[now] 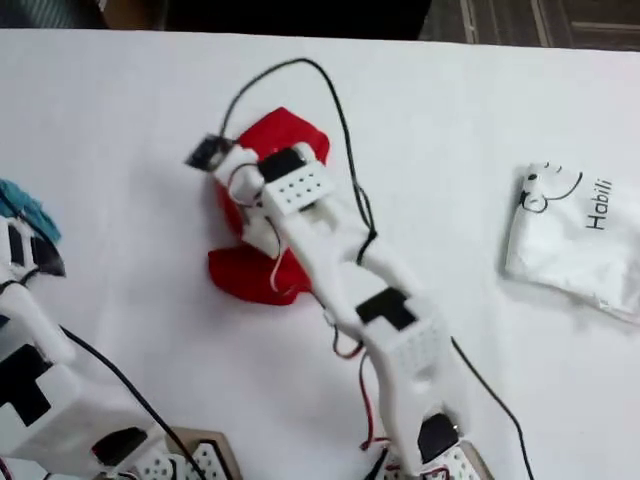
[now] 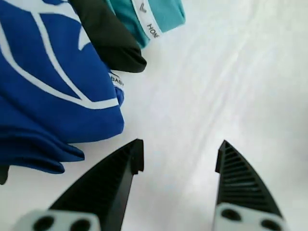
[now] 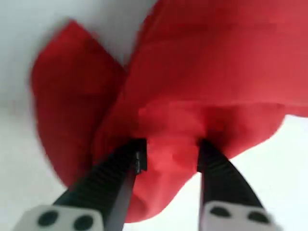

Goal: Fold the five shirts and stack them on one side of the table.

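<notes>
Fabric of the red shirt (image 3: 216,72) is seemingly grasped by the right hand (image 3: 171,147), the left hand (image 2: 180,147) held released beside the blue shirt (image 2: 48,96).

The red shirt (image 1: 288,132) is plain, the blue shirt (image 2: 43,96) (white lines) patterned.

The wide stretch of table (image 1: 450,90) between the red shirt (image 1: 290,130) and the folded white shirt (image 1: 575,240) lies bare, as does the far strip behind them, so a gripper could pass there freely. The right arm (image 1: 400,340) slants across the middle over the red shirt, with a black cable (image 1: 335,95) looping beside it, barring the way from left to centre. The left gripper (image 2: 182,144), jaws apart, has bare table ahead, while the blue shirt (image 2: 48,96), black shirt (image 2: 110,43) and teal shirt (image 2: 159,14) crowd one side.
</notes>
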